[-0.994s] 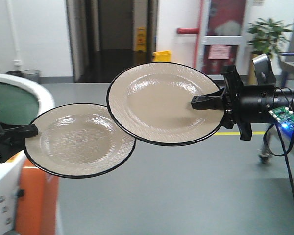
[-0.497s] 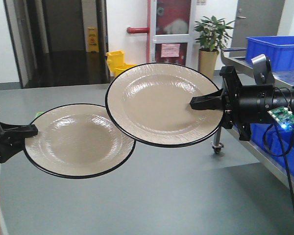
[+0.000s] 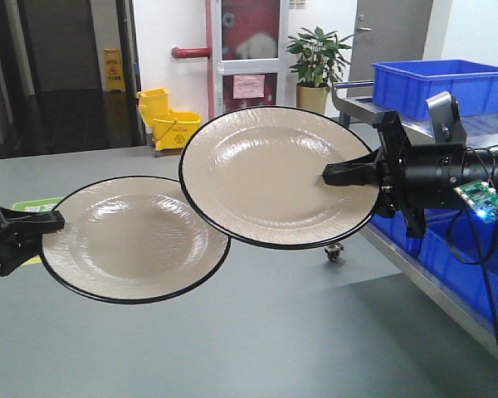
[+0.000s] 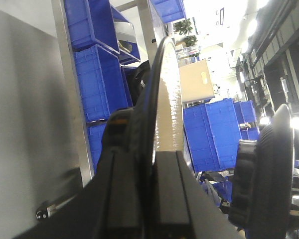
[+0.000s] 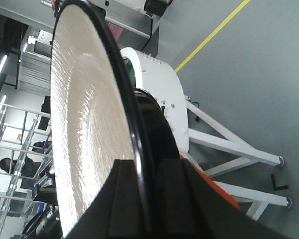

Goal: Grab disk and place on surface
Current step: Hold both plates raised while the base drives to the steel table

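Note:
Two disks are held in the air, both beige plates with black rims. My left gripper is shut on the left rim of the lower disk. My right gripper is shut on the right rim of the higher disk, which overlaps the lower one's right edge. The left wrist view has the lower disk edge-on between the left gripper's fingers. In the right wrist view the right gripper pinches the higher disk's rim. The surface is out of view.
Blue bins sit on a steel rack at the right, close to my right arm. A yellow mop bucket and a potted plant stand by the far wall. The right wrist view has a white, green-topped conveyor frame.
The background has slid leftward: the white conveyor left the view and the rack with blue bins came in at the right. Both grippers and disks keep the same pose.

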